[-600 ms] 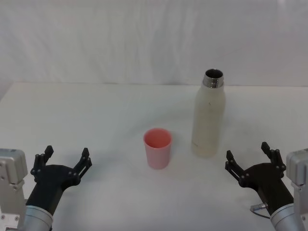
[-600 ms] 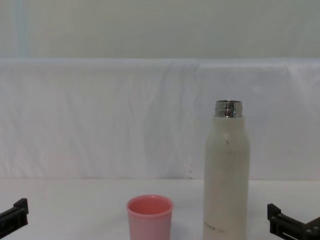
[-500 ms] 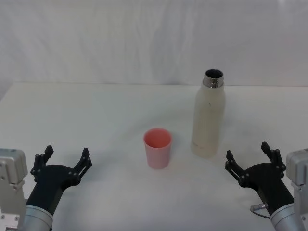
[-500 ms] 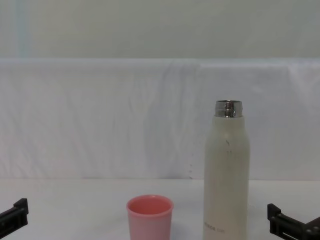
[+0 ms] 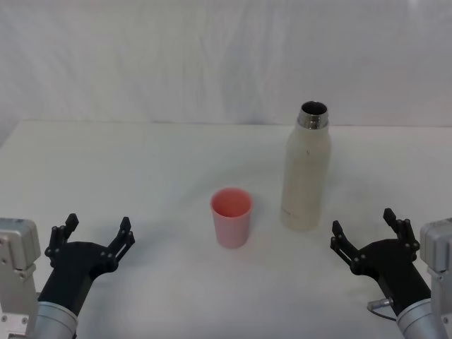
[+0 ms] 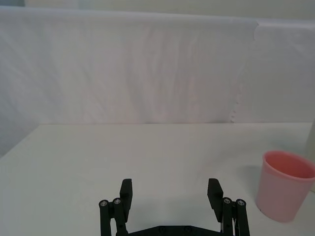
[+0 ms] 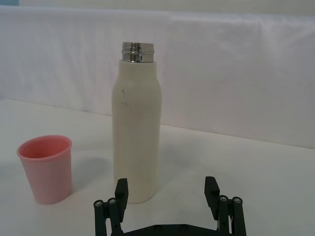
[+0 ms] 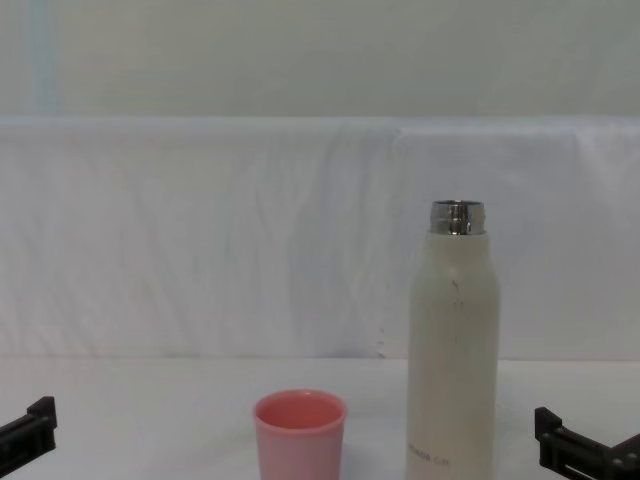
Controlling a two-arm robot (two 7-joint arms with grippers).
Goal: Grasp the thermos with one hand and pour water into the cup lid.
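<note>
1. The thermos (image 5: 306, 171) stood upright right of centre in my head view, a tall slim cream-white bottle with a smooth matte body narrowing at the shoulder to a shiny steel threaded neck, its mouth uncapped and dark inside.
2. In the chest view the thermos (image 8: 452, 350) showed small dark lettering near its base, low in the frame, and a few faint scuffs on its upper side.
3. The cup lid (image 5: 231, 217) sat near the middle of the head view, just left of the thermos and apart from it: a small salmon-pink plastic cup, smooth, slightly tapered toward its foot, open end up.
4. Both rested on a plain white table (image 5: 141, 169) with a matte surface, and a white cloth backdrop (image 5: 212, 56) with soft vertical folds filled the upper part of the frame.
5. My right gripper (image 5: 370, 234) hovered at the lower right, black fingers spread wide, near the thermos's base without touching it; its grey and silver arm ran off the corner.
6. My left gripper (image 5: 94, 234) waited at the lower left, fingers likewise wide apart, well away from the cup lid.
7. From my right wrist, the spread fingertips (image 7: 121, 188) framed the thermos (image 7: 137, 128), with the cup lid (image 7: 47, 168) beside it.
8. Compared with the frames half a second earlier, nothing had shifted: bottle, cup and both grippers kept their places.
</note>
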